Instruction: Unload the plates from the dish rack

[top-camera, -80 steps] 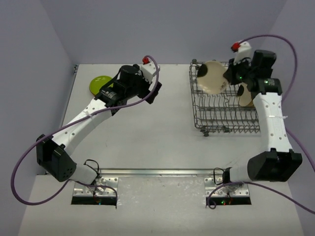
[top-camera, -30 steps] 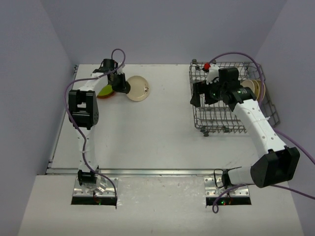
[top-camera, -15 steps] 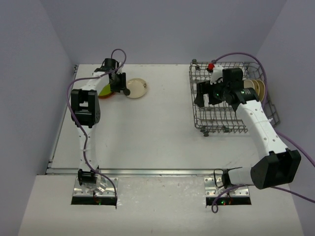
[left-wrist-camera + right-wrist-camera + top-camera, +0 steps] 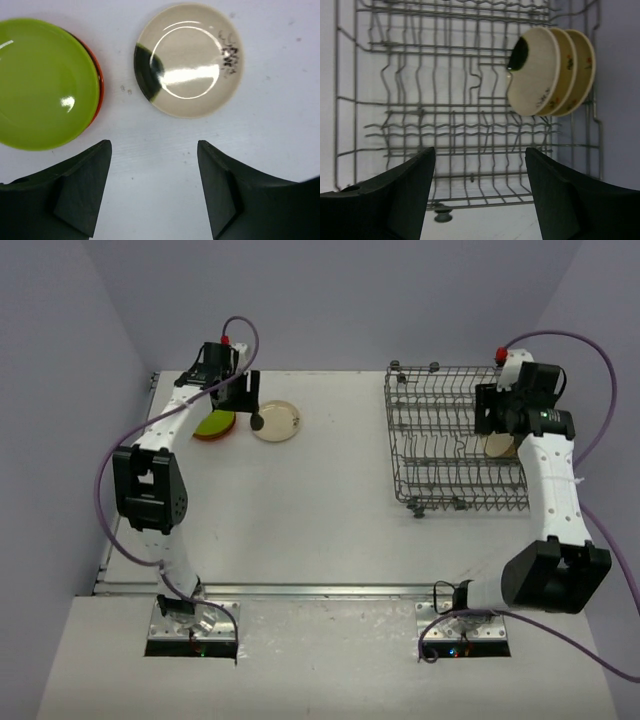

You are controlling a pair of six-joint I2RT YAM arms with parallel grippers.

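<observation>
right wrist view: three beige plates (image 4: 540,75) stand on edge, packed face to face, at the right end of the dish rack (image 4: 455,502). the rest of the rack looks bare. right claw (image 4: 480,200) hangs above the rack with its jaws spread wide and nothing in them, off to the side of the plates and not touching them.

left wrist view: left claw (image 4: 152,190) is also released and empty, hovering over the table (image 4: 280,125). just beyond it an unloaded beige plate (image 4: 189,60) lies flat, near but apart from a green plate (image 4: 42,82) stacked on an orange plate (image 4: 99,82).

handling, judged: the plates look like light, stiff plastic with a glossy face, so likely slippery and not fragile. best hold is probably the top rim of the nearest racked plate, one finger on each face, then lift straight up. the gap between neighbouring plates is tight, so a finger may nudge or catch the second plate. a weak pinch on the gloss could let the plate swing or slip.
</observation>
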